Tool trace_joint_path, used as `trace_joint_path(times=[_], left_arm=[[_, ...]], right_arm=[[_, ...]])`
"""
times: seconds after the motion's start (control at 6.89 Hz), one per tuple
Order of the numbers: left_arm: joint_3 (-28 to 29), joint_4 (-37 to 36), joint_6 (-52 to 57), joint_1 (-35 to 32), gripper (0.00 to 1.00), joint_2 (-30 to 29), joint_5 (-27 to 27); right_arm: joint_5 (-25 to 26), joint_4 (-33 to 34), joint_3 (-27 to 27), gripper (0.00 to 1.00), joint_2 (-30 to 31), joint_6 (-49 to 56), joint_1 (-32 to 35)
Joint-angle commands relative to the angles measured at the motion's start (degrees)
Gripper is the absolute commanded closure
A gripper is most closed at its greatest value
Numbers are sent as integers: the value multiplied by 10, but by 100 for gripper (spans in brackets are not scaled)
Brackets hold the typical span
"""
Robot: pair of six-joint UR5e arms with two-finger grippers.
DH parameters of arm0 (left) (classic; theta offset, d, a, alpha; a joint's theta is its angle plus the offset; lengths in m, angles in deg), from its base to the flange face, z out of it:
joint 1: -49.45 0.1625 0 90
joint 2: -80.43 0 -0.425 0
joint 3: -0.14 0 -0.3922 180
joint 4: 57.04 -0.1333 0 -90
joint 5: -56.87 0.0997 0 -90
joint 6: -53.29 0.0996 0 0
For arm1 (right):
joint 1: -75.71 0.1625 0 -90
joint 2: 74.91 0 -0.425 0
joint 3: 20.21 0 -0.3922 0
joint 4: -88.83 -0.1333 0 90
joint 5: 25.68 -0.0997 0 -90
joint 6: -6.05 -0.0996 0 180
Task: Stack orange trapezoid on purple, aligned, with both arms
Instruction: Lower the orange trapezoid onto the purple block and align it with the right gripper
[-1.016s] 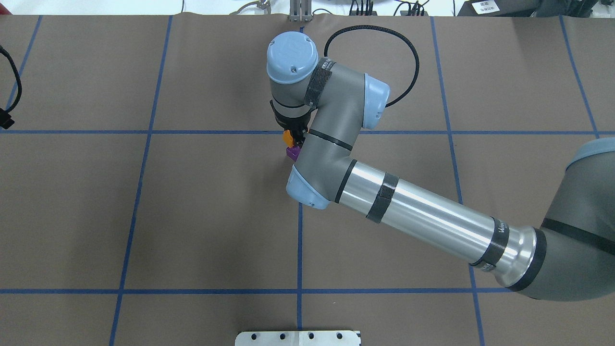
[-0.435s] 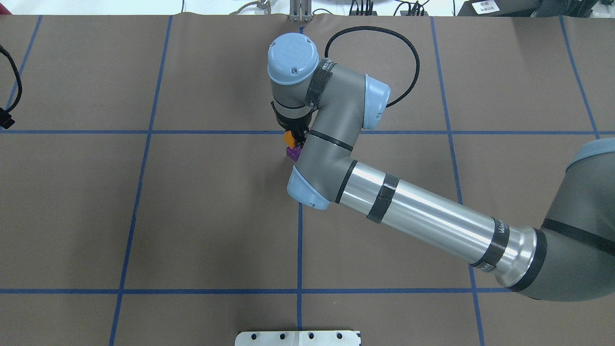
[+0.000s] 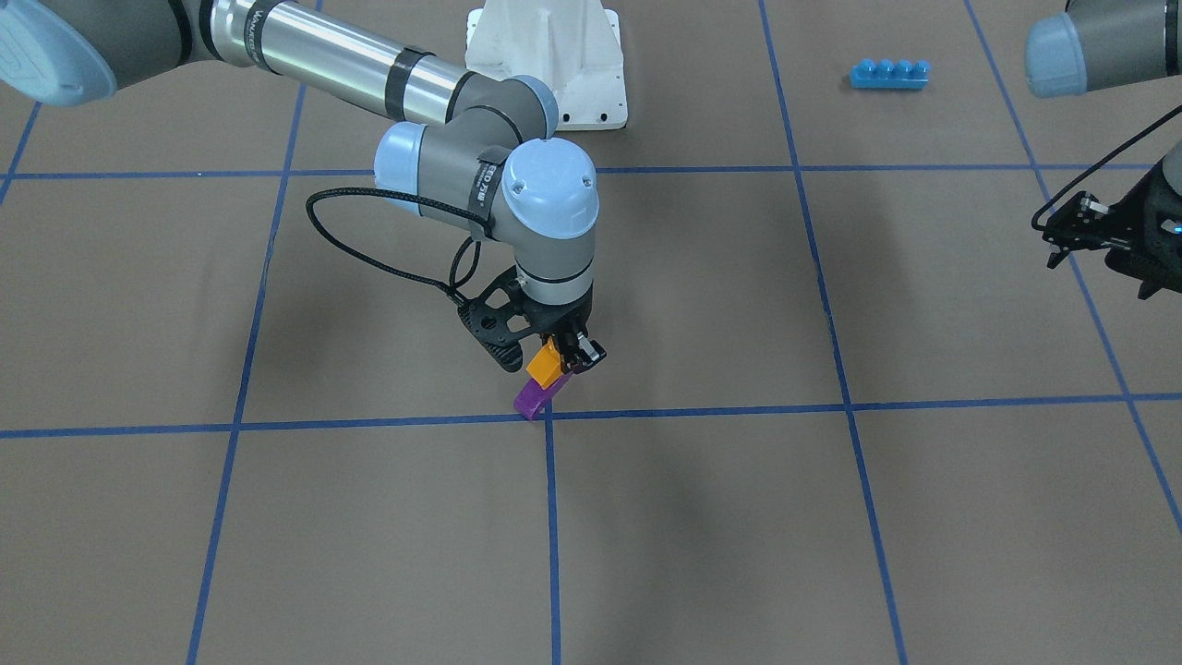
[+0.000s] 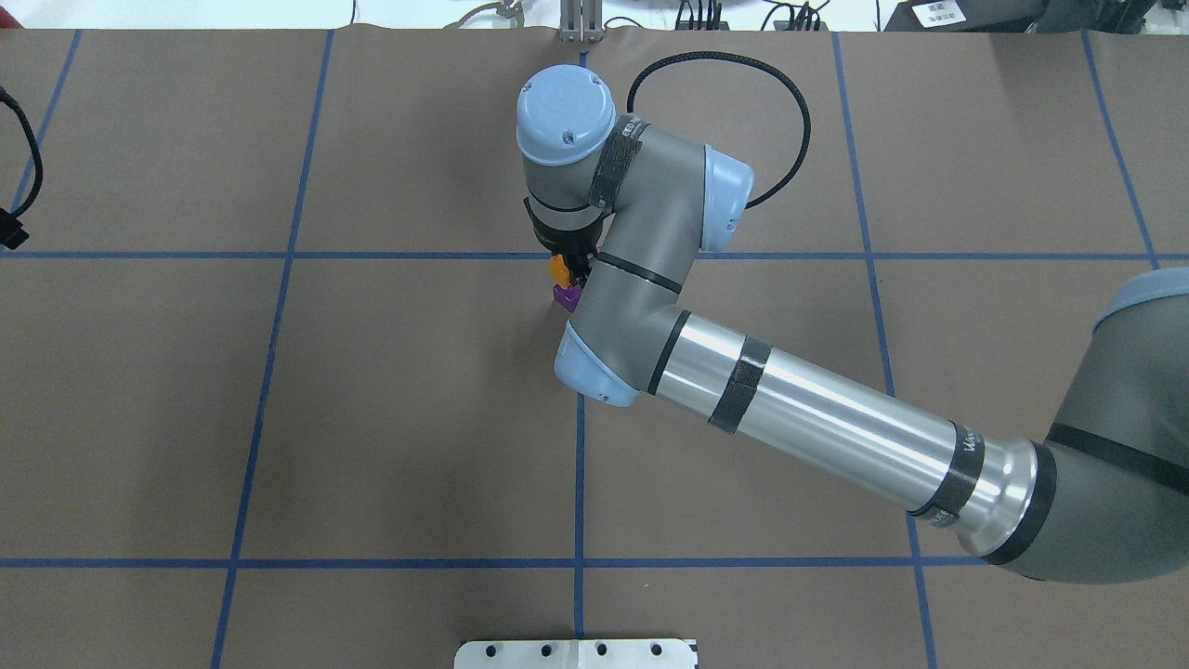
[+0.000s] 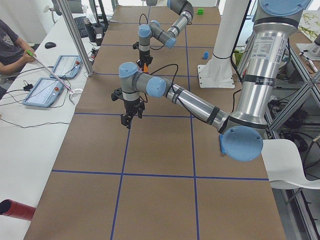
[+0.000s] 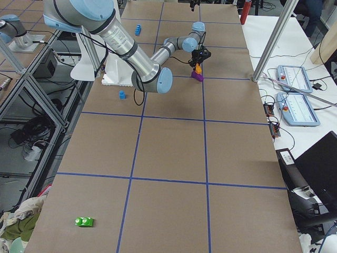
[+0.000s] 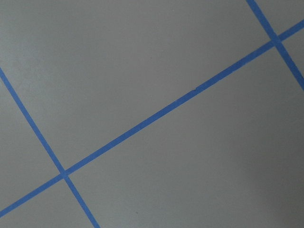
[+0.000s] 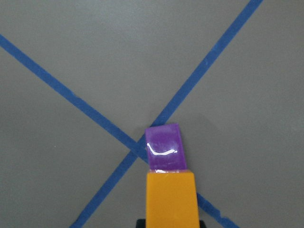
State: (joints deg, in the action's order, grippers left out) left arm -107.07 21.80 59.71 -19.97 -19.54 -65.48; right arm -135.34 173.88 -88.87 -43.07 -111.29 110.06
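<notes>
Seen from across the table, the right gripper (image 3: 565, 354) pinches the orange trapezoid (image 3: 546, 368) over the purple wedge (image 3: 535, 395). The wedge lies on the brown table (image 3: 831, 517) at a crossing of blue tape lines (image 3: 369, 426). Orange meets the wedge's upper end, though whether it is seated cannot be told. On the robot's left side, the left gripper (image 3: 1062, 242) hangs above the table, its claw spread wide open. A blue brick (image 3: 889, 74) lies towards the robot's base

From overhead, the right wrist hides most of both pieces

From the left end, the left gripper hovers well apart from the two pieces

From the right end, a green brick (image 6: 83, 222) lies in the foreground

The left wrist camera sees only table and tape

The right wrist camera shows orange covering the wedge's near end
</notes>
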Motion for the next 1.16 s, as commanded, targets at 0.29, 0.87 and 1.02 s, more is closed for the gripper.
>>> trace_joint_path(times=[0.29,0.87,1.02], left_arm=[[1,0,0,0,0,-1,0],[2,1,0,1,0,0,0],[2,1,0,0,0,-1,1]], right_arm=[[1,0,2,100,0,1,-1],[7,0,3,100,1,2,0],[8,1,4,100,1,8,-2]])
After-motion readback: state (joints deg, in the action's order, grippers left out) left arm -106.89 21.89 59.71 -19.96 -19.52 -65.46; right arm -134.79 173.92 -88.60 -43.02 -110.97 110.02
